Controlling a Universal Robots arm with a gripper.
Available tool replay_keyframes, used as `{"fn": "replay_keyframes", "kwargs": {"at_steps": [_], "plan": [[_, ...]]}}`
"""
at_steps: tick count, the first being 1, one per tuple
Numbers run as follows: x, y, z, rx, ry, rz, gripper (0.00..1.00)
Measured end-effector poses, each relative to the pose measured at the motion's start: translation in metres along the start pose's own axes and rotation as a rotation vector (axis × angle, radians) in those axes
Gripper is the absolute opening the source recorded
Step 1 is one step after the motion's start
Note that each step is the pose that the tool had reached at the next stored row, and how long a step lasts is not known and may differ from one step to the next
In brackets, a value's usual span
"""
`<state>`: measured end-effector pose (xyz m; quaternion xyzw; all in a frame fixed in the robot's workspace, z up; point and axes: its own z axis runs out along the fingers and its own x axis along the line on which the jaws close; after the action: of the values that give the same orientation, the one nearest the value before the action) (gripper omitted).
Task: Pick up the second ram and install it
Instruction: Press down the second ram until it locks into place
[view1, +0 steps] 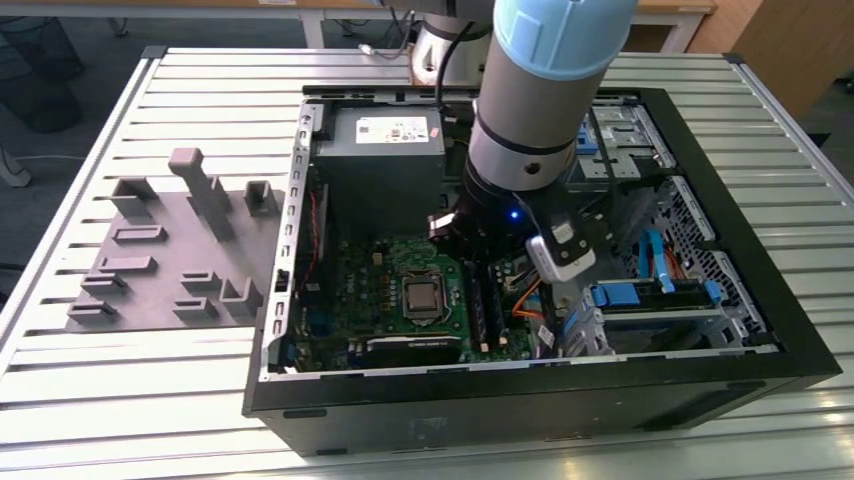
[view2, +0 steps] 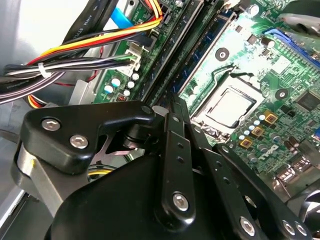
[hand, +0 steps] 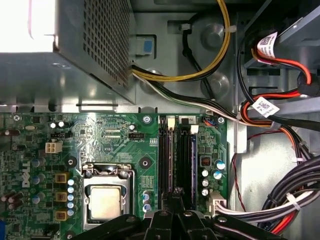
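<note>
Black gripper (view2: 172, 107) linkage crowds the foreground in both wrist views, its two fingers drawn nearly together over the memory slots (hand: 177, 160) of the green motherboard (hand: 115, 145). By the fingertips a thin dark edge seems to stand in line with the slots; this is probably the second ram (view2: 200, 37), already down in or at its slot, though whether the fingers actually pinch it cannot be told. A stick sits in the neighbouring slot, just beside it. Room is tight here: the processor socket (hand: 106, 200) lies close on one side of the slots, and a bundle of coloured cables (view2: 90, 45) runs close on the other. In the exterior view the arm (view1: 541, 90) reaches straight down into the open computer case (view1: 747, 330), between the grey power supply (view1: 380, 150) and the drive bays. Outside the case, at the exterior view's left, the grey peg fixture (view1: 174, 250) stands on the slatted table (view1: 160, 400).
</note>
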<state>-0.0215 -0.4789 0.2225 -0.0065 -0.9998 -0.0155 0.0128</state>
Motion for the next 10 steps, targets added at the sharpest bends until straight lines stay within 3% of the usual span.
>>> {"fn": "replay_keyframes", "kwargs": {"at_steps": [10], "plan": [[-0.0001,-0.0002,0.0039,-0.0001,0.0004,0.0,0.11]]}}
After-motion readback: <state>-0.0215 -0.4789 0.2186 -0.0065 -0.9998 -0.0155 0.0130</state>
